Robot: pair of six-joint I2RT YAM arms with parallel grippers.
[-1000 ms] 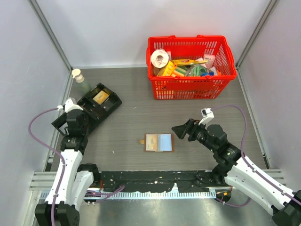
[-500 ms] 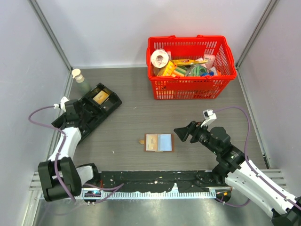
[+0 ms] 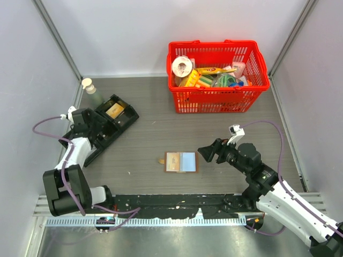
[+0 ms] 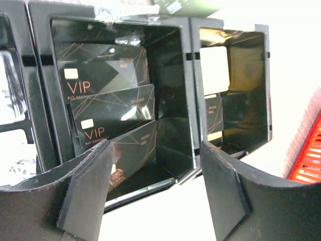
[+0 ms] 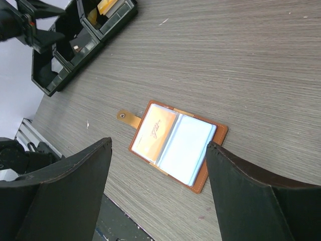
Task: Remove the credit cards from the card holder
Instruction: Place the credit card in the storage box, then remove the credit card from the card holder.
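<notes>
The brown card holder (image 3: 180, 161) lies open and flat on the table, tab to the left. Its left pocket shows an orange card (image 5: 155, 131); the right pocket is pale blue. My right gripper (image 3: 206, 151) hovers just right of it, open, and in the wrist view its jaws (image 5: 158, 145) frame the holder (image 5: 213, 133) with nothing between them. My left gripper (image 3: 95, 124) is at the black tray (image 3: 124, 119), open and empty (image 4: 155, 148). Three black VIP cards (image 4: 108, 80) lean in the tray compartment ahead of it.
A red basket (image 3: 217, 77) full of groceries stands at the back right. A small bottle (image 3: 90, 87) stands by the left wall behind the tray. Another tray compartment holds a tan card (image 3: 113, 110). Grey walls close in both sides.
My left arm has shifted and come lower at the tray, and its jaws now stand apart. The right gripper has shifted only slightly; the card holder has not moved.
</notes>
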